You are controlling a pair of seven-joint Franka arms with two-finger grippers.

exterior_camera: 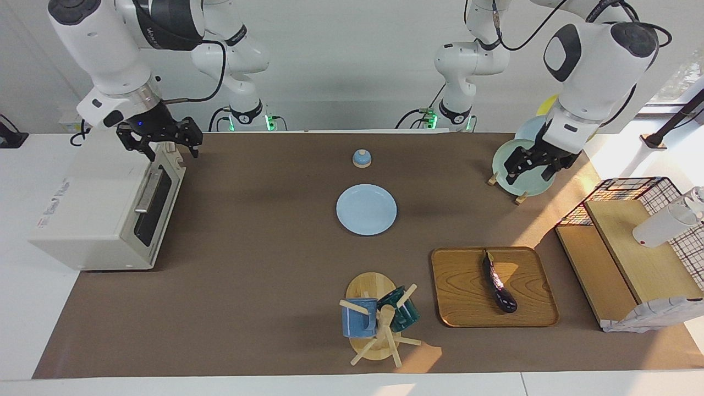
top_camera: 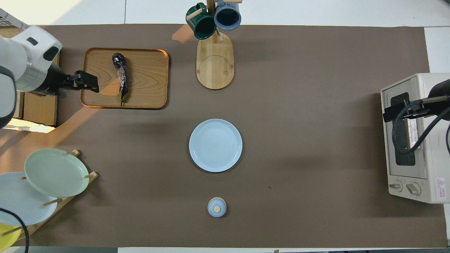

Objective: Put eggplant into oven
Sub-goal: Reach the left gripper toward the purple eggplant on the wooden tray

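The eggplant [exterior_camera: 499, 286] [top_camera: 121, 77], long and glossy dark purple, lies on a wooden tray [exterior_camera: 467, 300] [top_camera: 147, 80] toward the left arm's end of the table. At the right arm's end stands the white oven [exterior_camera: 93, 214] [top_camera: 411, 140], its dark glass door shut. My left gripper [exterior_camera: 529, 169] [top_camera: 87, 80] hangs open and empty in the air, over the tray's edge in the overhead view, apart from the eggplant. My right gripper [exterior_camera: 160, 140] [top_camera: 397, 110] waits open above the top edge of the oven's door, holding nothing.
A light blue plate [exterior_camera: 366, 209] [top_camera: 215, 145] lies mid-table, with a small blue knobbed lid [exterior_camera: 361, 158] [top_camera: 217, 207] nearer the robots. A mug tree [exterior_camera: 379, 319] [top_camera: 214, 59] stands beside the tray. A plate rack [exterior_camera: 503, 162] [top_camera: 56, 172] and a wire-backed wooden shelf [exterior_camera: 632, 247] sit at the left arm's end.
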